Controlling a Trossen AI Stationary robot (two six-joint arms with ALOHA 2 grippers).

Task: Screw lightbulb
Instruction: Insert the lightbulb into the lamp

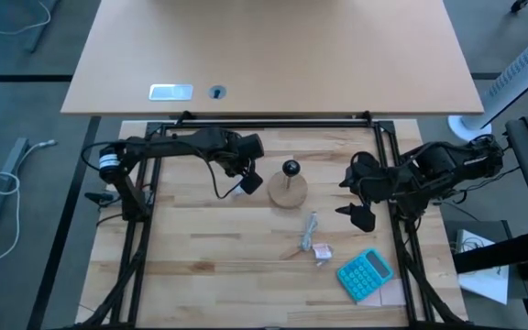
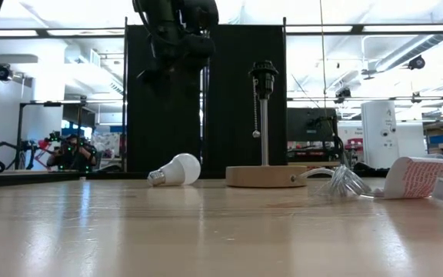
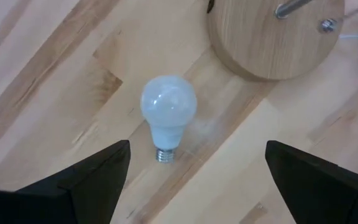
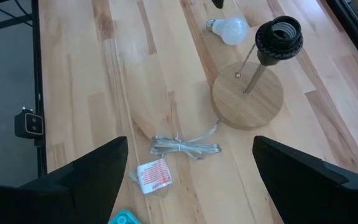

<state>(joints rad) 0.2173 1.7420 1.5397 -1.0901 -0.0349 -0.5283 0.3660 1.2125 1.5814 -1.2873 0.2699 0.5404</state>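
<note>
The white lightbulb (image 3: 168, 109) lies on its side on the wooden table, its screw neck (image 3: 163, 154) toward my left gripper's camera. My left gripper (image 3: 197, 180) hangs open above it and points steeply down, one finger on either side, touching nothing; the low view shows it well above the lightbulb (image 2: 177, 169). Just right of the lightbulb stands the round wooden lamp base (image 1: 288, 191) with its upright black socket (image 4: 279, 36). My right gripper (image 1: 360, 213) waits open, raised, right of the base.
A bundled clear cord (image 4: 182, 146) and a red-printed tag (image 4: 153, 175) lie nearer the table's front than the base. A turquoise calculator (image 1: 365, 275) sits at the front right. A pull chain (image 2: 256, 115) hangs from the socket. Black frame rails (image 1: 136, 238) border the table.
</note>
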